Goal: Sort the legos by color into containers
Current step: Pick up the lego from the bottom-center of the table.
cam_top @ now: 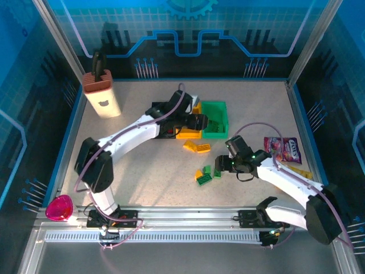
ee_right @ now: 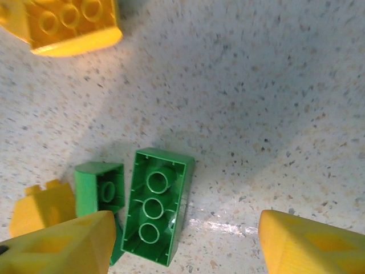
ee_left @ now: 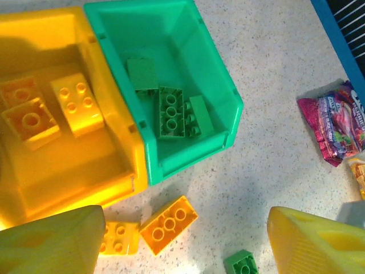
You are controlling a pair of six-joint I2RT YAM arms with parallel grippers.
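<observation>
green legos point(ee_left: 171, 111) in grn bin point(ee_left: 218, 68)

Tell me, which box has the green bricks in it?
The green box, right beside the yellow box. It holds green bricks; the yellow box holds yellow bricks.

Left bin point(ee_left: 68, 165) and right bin point(ee_left: 188, 34) sitting side by side, touching, toward back of table point(cam_top: 142, 182). Bricks point(ee_left: 77, 103) lying in both. Loose pair point(ee_left: 169, 224) lying just before bins; small cluster point(cam_top: 203, 174) lying nearer front. Packet point(cam_top: 283, 149) lying well right of bins. Tall box point(cam_top: 101, 94) standing back left.
</observation>
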